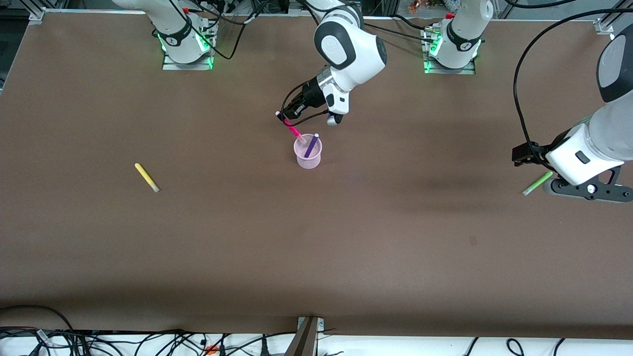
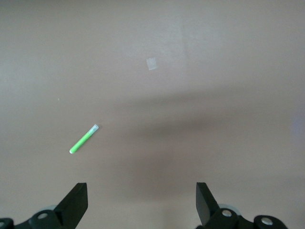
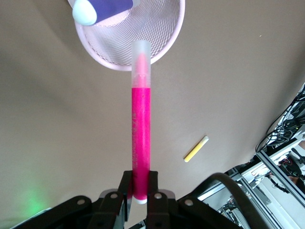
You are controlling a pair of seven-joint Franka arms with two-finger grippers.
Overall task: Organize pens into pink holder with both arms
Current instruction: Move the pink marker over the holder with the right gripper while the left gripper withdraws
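Note:
The pink holder (image 1: 308,157) stands mid-table with the dark purple pen (image 1: 311,146) leaning inside it. My right gripper (image 1: 292,111) is shut on the magenta-pink pen (image 1: 293,129), held slanted with its pale tip at the holder's rim. In the right wrist view the pen (image 3: 141,114) runs from the shut fingers (image 3: 125,188) to the holder's rim (image 3: 167,43), beside the purple pen (image 3: 102,7). My left gripper (image 1: 524,154) is open and empty, up over the lime green pen (image 1: 538,183) at the left arm's end; its fingers (image 2: 76,200) stand wide, off the pen (image 2: 84,139). The yellow pen (image 1: 147,177) lies toward the right arm's end.
The yellow pen also shows in the right wrist view (image 3: 196,149). A small pale mark (image 1: 473,241) is on the brown table, nearer the front camera than the green pen. Cables (image 1: 148,341) run along the table's near edge. The arm bases (image 1: 185,44) stand at the table's farthest edge.

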